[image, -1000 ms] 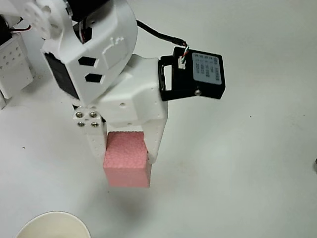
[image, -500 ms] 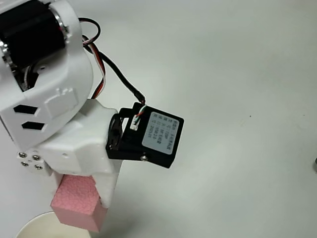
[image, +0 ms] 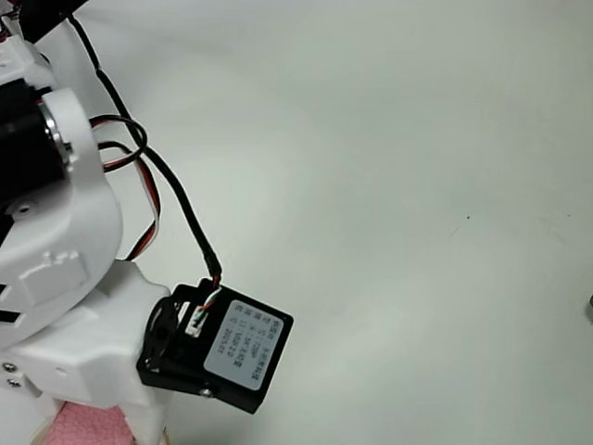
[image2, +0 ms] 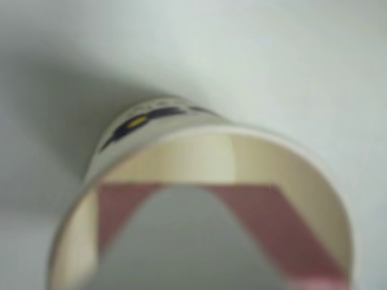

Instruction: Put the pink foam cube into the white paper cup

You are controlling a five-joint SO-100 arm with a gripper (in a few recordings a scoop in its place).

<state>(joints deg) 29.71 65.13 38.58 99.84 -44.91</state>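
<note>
The pink foam cube (image: 82, 425) peeks out at the bottom left edge of the overhead view, under the white arm. My gripper (image: 102, 434) is shut on it, and the arm's body hides most of the fingers. In the wrist view the white paper cup (image2: 193, 158) lies straight below, its cream inside open to me and a dark and yellow print on its outer wall. The pink foam cube (image2: 275, 226) hangs over the cup's mouth, inside the ring of the rim. A blurred grey finger (image2: 187, 248) covers the cube's middle.
The black wrist camera block (image: 218, 345) sticks out to the right of the arm, with a black cable (image: 171, 190) running up from it. A small dark thing (image: 589, 309) sits at the right edge. White tabletop (image: 417, 185) stretches to the right.
In the overhead view the arm has swung down and to the left with the cube, from bare table to over the cup, and the cube has slid almost out of the picture.
</note>
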